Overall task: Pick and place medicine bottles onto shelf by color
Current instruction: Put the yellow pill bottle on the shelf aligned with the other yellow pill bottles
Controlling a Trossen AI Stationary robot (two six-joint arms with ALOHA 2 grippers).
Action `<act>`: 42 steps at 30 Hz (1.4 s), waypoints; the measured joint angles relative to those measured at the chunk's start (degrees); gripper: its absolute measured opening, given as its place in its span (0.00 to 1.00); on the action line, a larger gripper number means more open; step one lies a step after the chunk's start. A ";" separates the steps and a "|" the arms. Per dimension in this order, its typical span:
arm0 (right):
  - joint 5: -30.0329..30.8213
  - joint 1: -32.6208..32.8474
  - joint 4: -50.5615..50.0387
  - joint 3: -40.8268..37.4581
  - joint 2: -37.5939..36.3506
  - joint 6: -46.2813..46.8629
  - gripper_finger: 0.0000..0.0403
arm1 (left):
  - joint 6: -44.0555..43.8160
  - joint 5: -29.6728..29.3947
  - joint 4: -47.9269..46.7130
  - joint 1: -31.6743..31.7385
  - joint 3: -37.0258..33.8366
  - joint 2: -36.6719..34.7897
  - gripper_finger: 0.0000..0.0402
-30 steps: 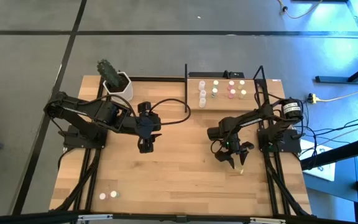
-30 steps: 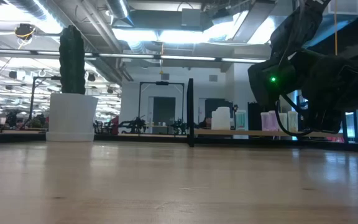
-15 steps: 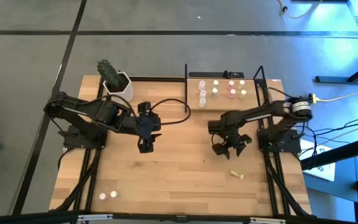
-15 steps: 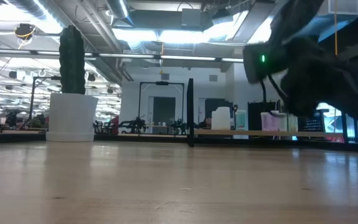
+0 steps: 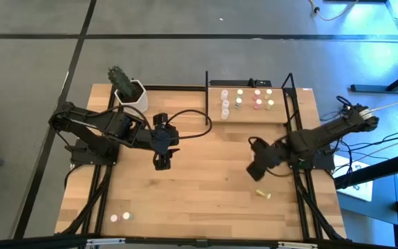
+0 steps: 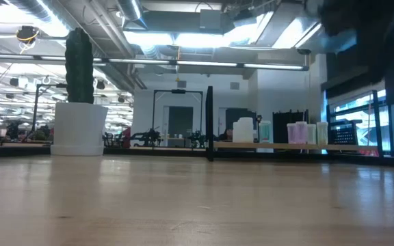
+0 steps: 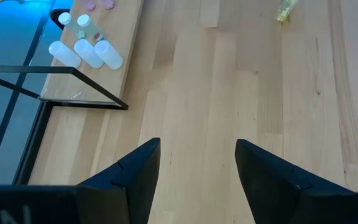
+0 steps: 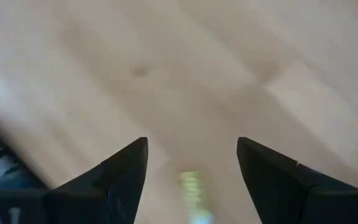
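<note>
The medicine bottles (image 5: 240, 99) stand in short rows on the shelf (image 5: 282, 116), the light board framed by black uprights at the far side of the table (image 5: 206, 187), right of its middle. From above I see white caps nearest the shelf's left side, then green, pink and yellowish ones. One yellowish bottle (image 5: 263, 194) lies on its side on the bare wood near the table's right edge, well apart from the shelf. Two more small bottles (image 5: 120, 216), one white-capped and one pinkish, sit close together near the front left corner. I can read no label or writing on any of them; they are too small.

Between the shelf and the front edge the wood is open, with wide bare room around the fallen bottle. A white pot with a cactus (image 5: 127, 90) stands at the far left edge.

My right pincer (image 5: 256, 168) hangs over the table just beside the fallen yellowish bottle, between it and the shelf. Its two dark fingers (image 8: 117, 174) stand spread apart with nothing between them; in my right wrist view the yellowish bottle (image 8: 192, 190) shows blurred on the wood in the gap, not touched.

My left pincer (image 5: 161, 163) waits over the middle of the table, left of the shelf, fingers (image 7: 135, 171) parted and holding nothing; from its wrist I see the shelf corner with white bottles (image 7: 86, 53) and the fallen one (image 7: 284, 10) far off.
</note>
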 joint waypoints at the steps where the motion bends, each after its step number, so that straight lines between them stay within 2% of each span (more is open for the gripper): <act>1: 0.75 2.13 2.10 0.00 -0.56 -0.16 0.62 | 0.00 -0.02 0.00 0.00 0.01 -0.02 0.50; 6: 1.09 10.21 9.14 0.04 -1.24 -2.97 0.62 | 0.01 0.00 -0.02 0.02 0.00 -0.01 0.50; 13: -1.98 18.54 6.97 0.04 1.36 -1.77 0.62 | 0.01 0.00 0.02 0.02 0.00 -0.02 0.50; 17: -0.01 24.38 4.45 0.04 4.96 -1.65 0.62 | 0.02 0.00 0.00 0.00 0.00 -0.02 0.50; 20: 1.41 27.83 1.33 0.04 8.00 2.03 0.62 | 0.01 -0.02 0.00 0.00 0.00 -0.02 0.50; 25: 2.25 30.59 0.49 0.04 12.71 6.03 0.62 | 0.00 -0.01 0.00 0.00 0.00 -0.02 0.50; 42: 3.64 31.95 1.90 0.02 27.98 2.95 0.62 | 0.00 -0.01 0.00 0.00 0.00 -0.02 0.50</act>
